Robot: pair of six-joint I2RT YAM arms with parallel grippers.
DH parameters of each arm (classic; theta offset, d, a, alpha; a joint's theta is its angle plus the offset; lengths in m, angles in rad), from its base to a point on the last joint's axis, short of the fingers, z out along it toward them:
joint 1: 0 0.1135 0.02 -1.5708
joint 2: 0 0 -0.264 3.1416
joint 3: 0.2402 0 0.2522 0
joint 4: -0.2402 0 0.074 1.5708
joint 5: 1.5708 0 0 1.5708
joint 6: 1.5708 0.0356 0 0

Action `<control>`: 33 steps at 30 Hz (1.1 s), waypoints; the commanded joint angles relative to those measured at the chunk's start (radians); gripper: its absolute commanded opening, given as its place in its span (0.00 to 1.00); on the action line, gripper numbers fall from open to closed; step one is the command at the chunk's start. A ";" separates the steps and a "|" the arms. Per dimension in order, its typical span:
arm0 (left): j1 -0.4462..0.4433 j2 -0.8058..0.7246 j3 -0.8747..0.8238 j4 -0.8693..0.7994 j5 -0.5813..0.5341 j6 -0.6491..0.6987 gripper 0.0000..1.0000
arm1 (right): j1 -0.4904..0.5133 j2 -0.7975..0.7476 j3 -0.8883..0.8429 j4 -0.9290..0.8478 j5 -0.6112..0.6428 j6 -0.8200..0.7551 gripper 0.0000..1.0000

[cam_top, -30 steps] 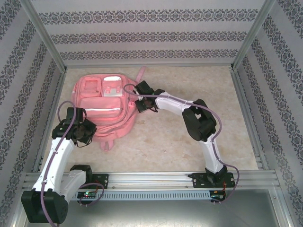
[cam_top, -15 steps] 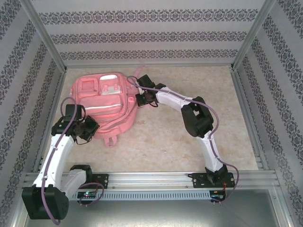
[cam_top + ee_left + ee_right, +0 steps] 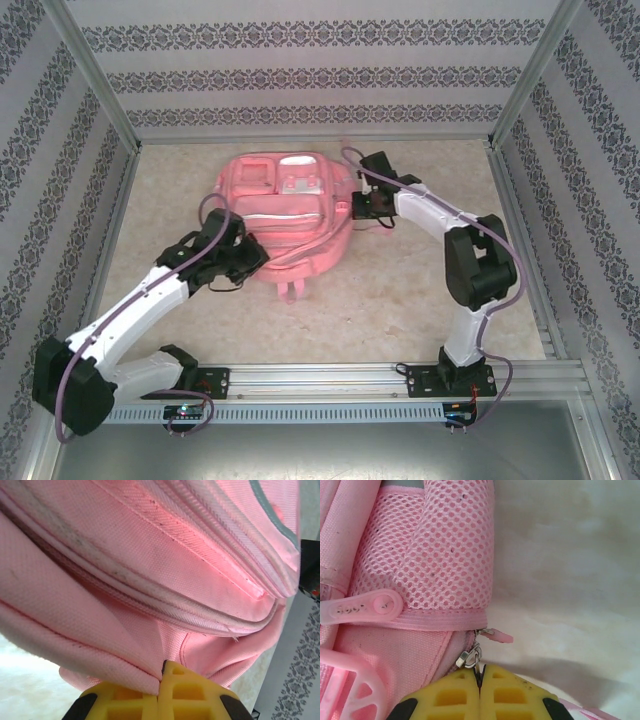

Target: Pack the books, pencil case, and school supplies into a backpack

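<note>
Backpack [image 3: 285, 225]: pink, lying front-up on the table [image 3: 420, 290], left of centre and toward the far wall.
Long axis: runs far-to-near in your top view, with the near end swung slightly to the right.
Pointing: the end with the front pockets and white patches [image 3: 298, 172] faces the far wall; the end with the small loop [image 3: 291, 291] faces the arm bases.
White stripe [image 3: 285, 213]: crosses the bag at right angles to the long axis.
Left gripper [image 3: 162, 666]: fingers pressed together, pinching a fold of pink fabric at the bag's near-left edge.
Right gripper [image 3: 479, 672]: fingers pressed together, with the metal zipper pull [image 3: 470, 656] caught at the tips. It sits on the bag's right side, just beside the mesh side pocket [image 3: 435, 545].
Arms: you have the left reaching in from near-left and the right from the right, with the bag between them.
</note>
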 commanded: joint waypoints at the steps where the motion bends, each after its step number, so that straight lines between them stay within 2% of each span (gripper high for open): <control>1: -0.091 0.024 0.088 0.001 -0.094 -0.023 0.00 | -0.111 -0.078 -0.034 0.051 0.210 0.021 0.00; 3: -0.146 0.071 0.110 0.026 -0.096 -0.026 0.00 | -0.139 -0.089 -0.041 0.041 0.210 0.018 0.00; 6: -0.180 0.128 0.159 0.014 -0.092 -0.010 0.00 | -0.169 -0.089 -0.034 0.030 0.196 0.013 0.00; 7: -0.186 0.136 0.175 0.008 -0.096 0.000 0.05 | -0.172 -0.088 -0.028 0.021 0.187 0.013 0.00; 9: -0.190 0.141 0.205 -0.017 -0.113 0.017 0.38 | -0.173 -0.096 -0.027 0.020 0.162 0.013 0.16; 11: -0.190 0.137 0.211 -0.046 -0.136 0.020 0.65 | -0.169 -0.114 -0.044 0.035 0.136 0.024 0.40; 12: -0.190 0.131 0.215 -0.060 -0.150 0.028 0.73 | -0.166 -0.126 -0.054 0.041 0.127 0.030 0.47; 15: -0.185 0.110 0.251 -0.150 -0.224 0.075 0.89 | -0.153 -0.170 -0.089 0.056 0.113 0.040 0.48; 17: -0.165 0.099 0.297 -0.245 -0.289 0.135 0.94 | -0.148 -0.208 -0.116 0.059 0.110 0.045 0.51; 20: -0.088 0.069 0.341 -0.356 -0.378 0.236 1.00 | -0.144 -0.298 -0.172 0.072 0.124 0.046 0.58; 22: -0.004 0.043 0.335 -0.371 -0.416 0.317 1.00 | -0.143 -0.372 -0.223 0.091 0.146 0.039 0.65; 24: 0.094 0.020 0.312 -0.364 -0.484 0.400 1.00 | -0.143 -0.457 -0.280 0.114 0.189 0.026 0.79; 26: 0.167 0.001 0.249 -0.297 -0.579 0.479 1.00 | -0.148 -0.534 -0.334 0.129 0.237 0.018 0.94; 27: 0.202 -0.004 0.212 -0.249 -0.643 0.508 1.00 | -0.155 -0.568 -0.361 0.141 0.260 0.016 0.98; 31: 0.306 0.008 0.029 0.050 -0.814 0.683 0.99 | -0.189 -0.631 -0.441 0.190 0.268 -0.056 0.98; 33: 0.356 0.040 -0.061 0.235 -0.811 0.787 0.99 | -0.189 -0.651 -0.511 0.271 0.274 -0.140 0.98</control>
